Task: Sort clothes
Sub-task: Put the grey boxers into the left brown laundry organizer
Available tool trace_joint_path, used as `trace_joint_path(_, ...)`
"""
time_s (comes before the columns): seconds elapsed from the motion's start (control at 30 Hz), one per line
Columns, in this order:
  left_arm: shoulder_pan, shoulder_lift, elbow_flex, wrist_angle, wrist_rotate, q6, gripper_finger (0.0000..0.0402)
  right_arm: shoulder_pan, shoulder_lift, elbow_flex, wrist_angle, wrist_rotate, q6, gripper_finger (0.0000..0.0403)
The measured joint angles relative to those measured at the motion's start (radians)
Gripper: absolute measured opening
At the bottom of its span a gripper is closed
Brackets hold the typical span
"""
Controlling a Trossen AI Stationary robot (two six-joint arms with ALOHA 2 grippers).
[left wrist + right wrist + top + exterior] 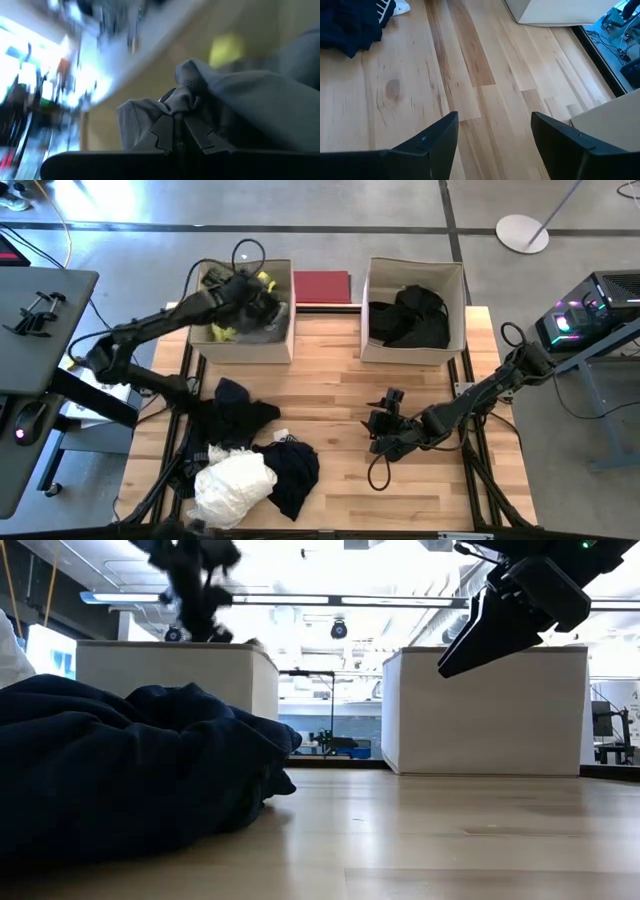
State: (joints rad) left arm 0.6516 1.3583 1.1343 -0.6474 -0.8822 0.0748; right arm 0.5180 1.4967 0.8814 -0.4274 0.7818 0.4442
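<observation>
My left gripper [262, 305] is over the left beige box [245, 345] and is shut on a grey garment [240, 95]. A neon yellow garment [265, 280] lies in the same box and also shows in the left wrist view [227, 49]. The right beige box [413, 350] holds black clothes [410, 318]. On the table's near left lie a dark navy garment [235, 408], a white one [235, 480] and a black one [297, 468]. My right gripper [492, 122] is open and empty above bare table, right of the pile [385, 425]. My left gripper pinches a bunched fold of the grey garment [181, 102] between its two shut fingers. The cloth gathers in wrinkles at the fingertips [167, 127] and spreads away from them inside the left box. One layer or several, I cannot tell.
A flat dark red board [322, 286] lies between the two boxes at the table's far edge. Bare wood [330, 390] lies between the boxes and the pile. The navy garment fills the left of the low view [130, 770].
</observation>
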Motion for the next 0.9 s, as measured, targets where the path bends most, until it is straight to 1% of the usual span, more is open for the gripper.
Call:
trace_joint_path(0.1,0.081,0.080,0.000,-0.128,0.081,-0.090,0.0001,0.000,0.000,0.000,0.000,0.000,0.000,0.0238)
trace_joint_path(0.17,0.117,0.138,-0.010,-0.160,0.120,-0.126,0.0001,0.000,0.000,0.000,0.000,0.000,-0.001,0.0238)
trace_joint_path(0.37,0.155,0.306,-0.041,-0.145,0.112,-0.172,0.0001,0.000,0.000,0.000,0.000,0.000,-0.003,0.0238)
trace_joint_path(0.47,0.154,0.344,-0.040,-0.138,0.096,-0.194,0.0010,0.000,0.000,0.000,0.000,0.000,-0.003,0.0238)
trace_joint_path(0.53,0.153,0.338,-0.039,-0.142,0.095,-0.196,0.0025,0.000,0.000,0.000,0.000,0.000,-0.003,0.0238)
trace_joint_path(0.63,0.153,0.294,-0.016,-0.182,0.121,-0.194,0.0055,0.000,0.000,0.000,0.000,0.000,-0.003,0.0238)
trace_joint_path(0.73,0.152,0.220,0.028,-0.219,0.159,-0.201,0.0087,0.000,0.000,0.000,0.001,0.000,-0.003,0.0238)
trace_joint_path(0.9,0.130,0.085,0.096,-0.265,0.170,-0.240,0.0126,0.000,0.000,0.000,0.003,0.000,0.000,0.0238)
